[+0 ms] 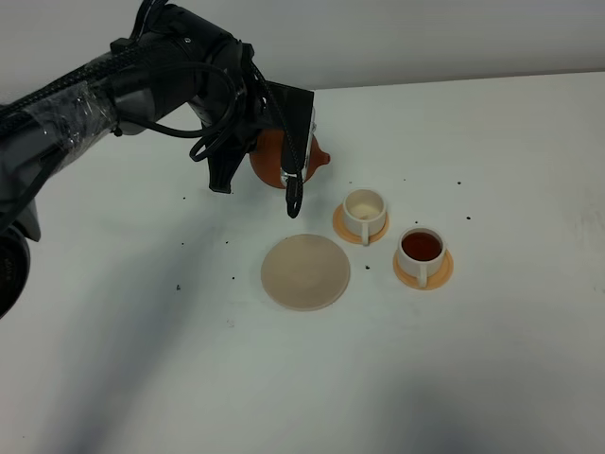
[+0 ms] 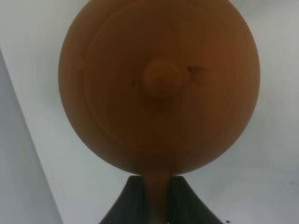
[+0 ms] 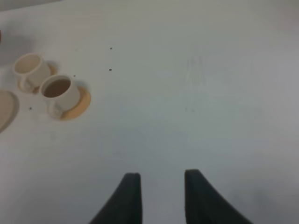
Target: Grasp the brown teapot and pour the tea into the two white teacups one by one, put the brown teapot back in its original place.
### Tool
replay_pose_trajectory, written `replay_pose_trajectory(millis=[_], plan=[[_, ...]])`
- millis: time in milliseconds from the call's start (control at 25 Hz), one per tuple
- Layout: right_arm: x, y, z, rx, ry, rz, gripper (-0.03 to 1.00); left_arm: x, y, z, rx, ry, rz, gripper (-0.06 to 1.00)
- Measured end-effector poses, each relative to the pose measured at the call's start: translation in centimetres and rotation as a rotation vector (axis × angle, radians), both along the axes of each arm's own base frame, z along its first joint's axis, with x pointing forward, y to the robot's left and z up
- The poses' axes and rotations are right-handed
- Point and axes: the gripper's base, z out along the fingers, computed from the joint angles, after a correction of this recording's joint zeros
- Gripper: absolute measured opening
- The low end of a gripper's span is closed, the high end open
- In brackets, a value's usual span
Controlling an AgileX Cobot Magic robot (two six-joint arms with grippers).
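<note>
My left gripper (image 1: pixel 286 180) is shut on the loop handle of the brown teapot (image 1: pixel 268 163), which it holds behind the beige coaster (image 1: pixel 305 271) and off it. The spout points right, towards the cups. In the left wrist view the teapot's lid and knob (image 2: pixel 161 79) fill the frame, with the handle between the dark fingers (image 2: pixel 124 205). One white teacup (image 1: pixel 364 212) on an orange saucer looks pale inside. The other teacup (image 1: pixel 422 251) holds dark tea. My right gripper (image 3: pixel 161 186) is open and empty over bare table, with both cups (image 3: pixel 60 91) far off.
The white table (image 1: pixel 492 359) has a few small dark specks. The left arm and its cables reach in from the upper left. The coaster's edge shows in the right wrist view (image 3: pixel 4 109). The right arm is out of the exterior view.
</note>
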Motion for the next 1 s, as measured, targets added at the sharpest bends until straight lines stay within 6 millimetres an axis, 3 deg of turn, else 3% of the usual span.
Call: replay_pose_trajectory(millis=[640, 1000], plan=[[0.0, 0.0, 0.0, 0.001, 0.0, 0.001, 0.24, 0.1, -3.9, -2.3, 0.111, -0.142, -0.232, 0.13], [0.0, 0.0, 0.0, 0.002, 0.0, 0.001, 0.24, 0.0, -5.0, -2.1, 0.173, -0.201, -0.339, 0.13]])
